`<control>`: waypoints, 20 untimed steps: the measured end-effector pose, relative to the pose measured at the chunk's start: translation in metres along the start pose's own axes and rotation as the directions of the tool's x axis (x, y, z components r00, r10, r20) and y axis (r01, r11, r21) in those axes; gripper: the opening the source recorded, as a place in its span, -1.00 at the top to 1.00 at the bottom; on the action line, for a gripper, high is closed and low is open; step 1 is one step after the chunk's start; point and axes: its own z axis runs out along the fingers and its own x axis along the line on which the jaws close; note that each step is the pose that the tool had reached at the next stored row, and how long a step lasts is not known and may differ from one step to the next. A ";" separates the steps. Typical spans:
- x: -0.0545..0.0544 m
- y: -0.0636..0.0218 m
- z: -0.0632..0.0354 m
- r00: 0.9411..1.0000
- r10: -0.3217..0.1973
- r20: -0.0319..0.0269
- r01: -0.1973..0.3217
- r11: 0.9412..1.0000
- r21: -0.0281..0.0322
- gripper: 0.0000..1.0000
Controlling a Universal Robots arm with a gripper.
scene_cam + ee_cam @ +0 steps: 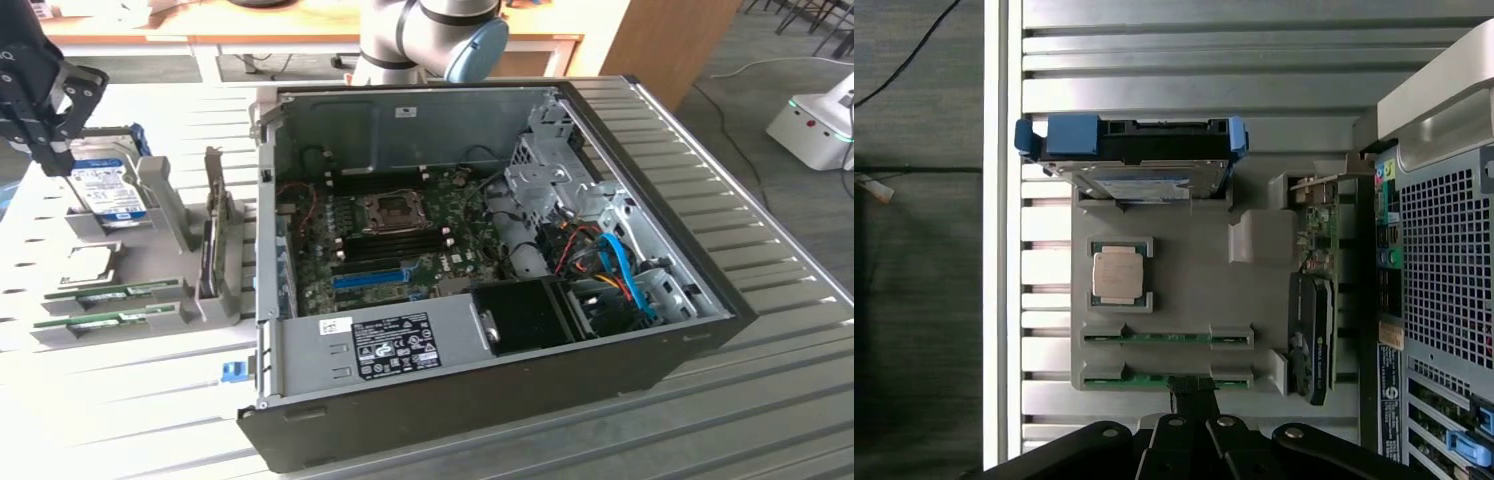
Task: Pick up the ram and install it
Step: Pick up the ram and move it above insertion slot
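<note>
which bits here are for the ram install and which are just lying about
For the job: the ram, gripper, motherboard.
Lying about: second green stick, hard drive, processor chip, upright card.

We find the holder [1194,290] on the table [134,420], just beside the computer case [467,380], on the exterior view's left of it. In the holder the hard drive [1144,150] stands at one end, the processor [1119,273] lies next, then the second stick [1164,338], and the ram [1144,380] lies at the opposite end. A card [1312,340] stands on edge along the holder's case-facing side.
</note>
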 end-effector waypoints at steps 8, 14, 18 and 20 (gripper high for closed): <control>0.000 0.0000 0.0004 0.990 -0.138 -0.006 0.138 0.990 0.006 0.79; 0.000 0.0000 0.0009 0.970 -0.245 -0.011 0.245 0.970 0.010 0.79; 0.000 0.0000 0.0010 0.949 -0.315 -0.015 0.315 0.949 0.014 0.79; 0.000 0.0000 0.0011 0.937 -0.349 -0.017 0.349 0.937 0.015 0.79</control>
